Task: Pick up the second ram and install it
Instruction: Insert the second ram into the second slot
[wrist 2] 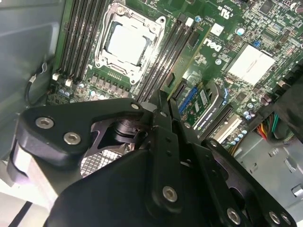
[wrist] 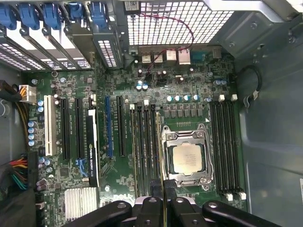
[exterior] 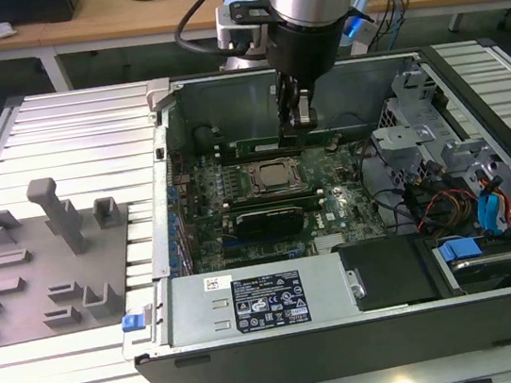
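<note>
1. The gripper (exterior: 295,121) hangs inside the open computer case (exterior: 260,362), low over the motherboard (exterior: 343,208), just beyond the CPU socket (exterior: 273,178) as the exterior view shows it.

2. Tool state — the fingers (wrist: 171,191) are drawn close together, pinching a thin green edge between them. I take that edge for the second ram (wrist: 158,142): in the first wrist view it runs as a narrow strip straight out from the fingertips, alongside the CPU socket (wrist: 185,158).

3. In the second wrist view the same stick (wrist 2: 189,56) shows as a thin line leading away from the fingertips over the dark memory slots (wrist 2: 165,56).

4. Key relation — the stick's long axis lies parallel to the slot bank beside the socket, held edge-down, directly under the tool rather than off to a side. It looks lined up over a slot next to the socket; whether it is already seated or just above the slot I cannot tell.

5. On the socket's other side sits another bank of slots (wrist: 226,146).

6. The grey fixture plate (exterior: 47,268) with its pegs lies outside the case, toward the exterior view's left, well apart from the arm.
</note>
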You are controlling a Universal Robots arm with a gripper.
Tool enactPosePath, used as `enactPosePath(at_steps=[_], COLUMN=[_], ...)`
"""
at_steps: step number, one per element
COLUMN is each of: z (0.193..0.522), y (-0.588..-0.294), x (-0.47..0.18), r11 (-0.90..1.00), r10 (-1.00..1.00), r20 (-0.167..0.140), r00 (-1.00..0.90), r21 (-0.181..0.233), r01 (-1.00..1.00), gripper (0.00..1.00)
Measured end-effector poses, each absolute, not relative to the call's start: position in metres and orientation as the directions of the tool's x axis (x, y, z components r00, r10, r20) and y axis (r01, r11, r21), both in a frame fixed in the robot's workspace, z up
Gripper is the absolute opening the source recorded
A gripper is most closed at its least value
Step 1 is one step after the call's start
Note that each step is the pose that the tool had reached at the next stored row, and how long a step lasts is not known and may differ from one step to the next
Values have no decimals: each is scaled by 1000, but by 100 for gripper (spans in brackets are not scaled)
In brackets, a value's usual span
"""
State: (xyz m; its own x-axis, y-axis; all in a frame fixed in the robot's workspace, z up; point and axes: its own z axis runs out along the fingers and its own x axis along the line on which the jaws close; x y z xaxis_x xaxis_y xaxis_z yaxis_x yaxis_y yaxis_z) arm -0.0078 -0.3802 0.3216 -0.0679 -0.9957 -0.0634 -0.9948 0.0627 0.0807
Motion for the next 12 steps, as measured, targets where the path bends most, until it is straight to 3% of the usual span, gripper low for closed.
enactPosePath(at_steps=[12], z=[301], y=[-381], x=[-8], r11=[63], r10=[-996], r20=[-54], r00=[-68], r21=[80], r01=[-995], gripper=[13])
